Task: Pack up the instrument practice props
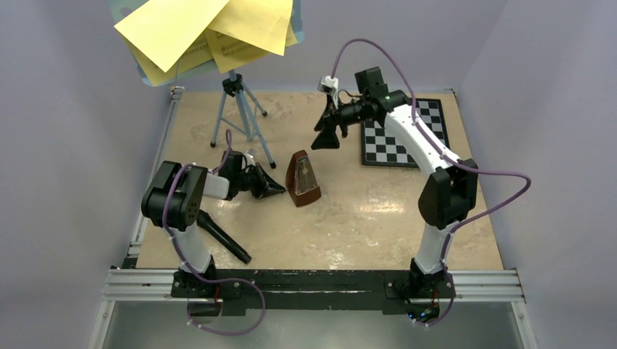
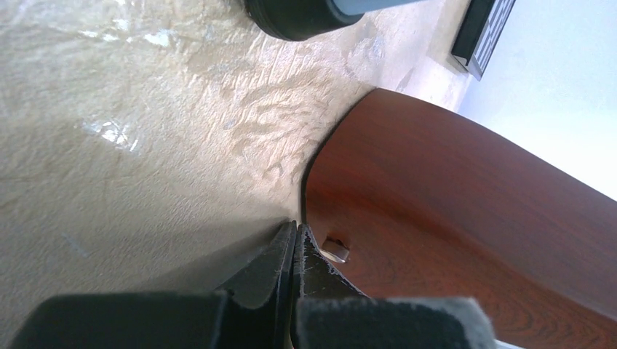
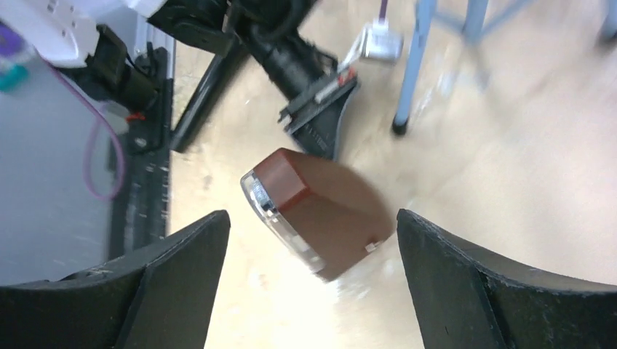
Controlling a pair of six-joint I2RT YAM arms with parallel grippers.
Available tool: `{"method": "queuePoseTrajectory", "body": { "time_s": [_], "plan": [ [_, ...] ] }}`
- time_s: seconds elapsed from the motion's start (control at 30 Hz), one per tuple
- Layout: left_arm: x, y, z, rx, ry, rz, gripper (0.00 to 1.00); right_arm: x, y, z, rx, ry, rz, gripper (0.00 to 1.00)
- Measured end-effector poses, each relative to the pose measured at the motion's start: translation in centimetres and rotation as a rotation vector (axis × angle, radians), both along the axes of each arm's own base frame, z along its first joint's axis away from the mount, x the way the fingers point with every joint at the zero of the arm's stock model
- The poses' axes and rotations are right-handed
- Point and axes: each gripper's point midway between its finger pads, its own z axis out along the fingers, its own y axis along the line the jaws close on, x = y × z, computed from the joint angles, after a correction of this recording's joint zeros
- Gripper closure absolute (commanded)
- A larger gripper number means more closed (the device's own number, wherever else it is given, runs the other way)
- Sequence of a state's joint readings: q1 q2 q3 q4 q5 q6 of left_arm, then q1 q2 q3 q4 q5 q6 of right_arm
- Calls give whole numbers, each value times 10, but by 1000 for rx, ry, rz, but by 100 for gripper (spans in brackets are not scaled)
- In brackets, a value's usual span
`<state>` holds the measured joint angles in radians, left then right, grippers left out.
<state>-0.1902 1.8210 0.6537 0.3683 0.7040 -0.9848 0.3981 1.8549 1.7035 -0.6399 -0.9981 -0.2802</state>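
Keeping the brown metronome (image 1: 303, 178) upright at mid-bench (image 1: 378, 211); parking the left tool (image 1: 281, 190), pinched closed and empty, just beside its flank, seemingly steadying it; hanging the right tool (image 1: 325, 142) above, spread wide, apparently readying a grab.

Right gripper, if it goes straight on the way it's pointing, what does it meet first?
Probably the metronome, centred ahead between the open fingers of the right gripper; depth is unclear.

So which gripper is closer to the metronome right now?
Left. The left gripper, jaws shut, sits right at the side of the metronome, touching or nearly so. The right gripper hangs farther off beyond it, jaws open, clearly apart from it.
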Motion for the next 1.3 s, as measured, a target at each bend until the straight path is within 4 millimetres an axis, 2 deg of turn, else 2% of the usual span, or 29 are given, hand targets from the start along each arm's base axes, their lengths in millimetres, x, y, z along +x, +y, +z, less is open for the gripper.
{"method": "queuePoseTrajectory", "body": {
  "time_s": [0.13, 0.2, 0.23, 0.3, 0.43, 0.53, 0.67, 0.87, 0.93, 1.07, 1.2, 1.3],
  "plan": [
    [-1, 0, -1, 2, 5, -2, 100, 3, 3, 48, 48, -294, 203, 7],
    [-1, 0, -1, 4, 4, -5, 100, 1, 8, 61, 69, -411, 299, 7],
    [-1, 0, 0, 4, 5, -6, 100, -1, 9, 61, 68, -442, 333, 6],
    [1, 0, 1, 4, 2, -6, 100, -9, 13, 51, 58, -496, 417, 7],
    [1, 1, 0, 5, 7, -3, 100, -31, 19, 15, 19, -478, 557, 7],
    [2, 3, 0, 5, 10, 1, 89, -43, 25, -2, 2, -435, 597, 8],
    [6, 2, 4, -1, 1, -3, 85, -46, 33, -12, -15, -395, 589, 9],
    [7, 1, 5, -7, -1, -8, 84, -34, 40, -17, -34, -406, 549, 13],
    [7, 1, 5, -7, -1, -8, 83, -33, 41, -20, -48, -414, 549, 19],
    [7, 0, 5, -14, -2, -10, 83, -33, 39, -27, -82, -434, 569, 37],
    [8, 0, 3, -16, -2, -11, 84, -36, 36, -41, -123, -445, 603, 65],
    [6, -1, 1, -20, 7, -17, 84, -37, 39, -43, -118, -465, 617, 84]
  ]
}}
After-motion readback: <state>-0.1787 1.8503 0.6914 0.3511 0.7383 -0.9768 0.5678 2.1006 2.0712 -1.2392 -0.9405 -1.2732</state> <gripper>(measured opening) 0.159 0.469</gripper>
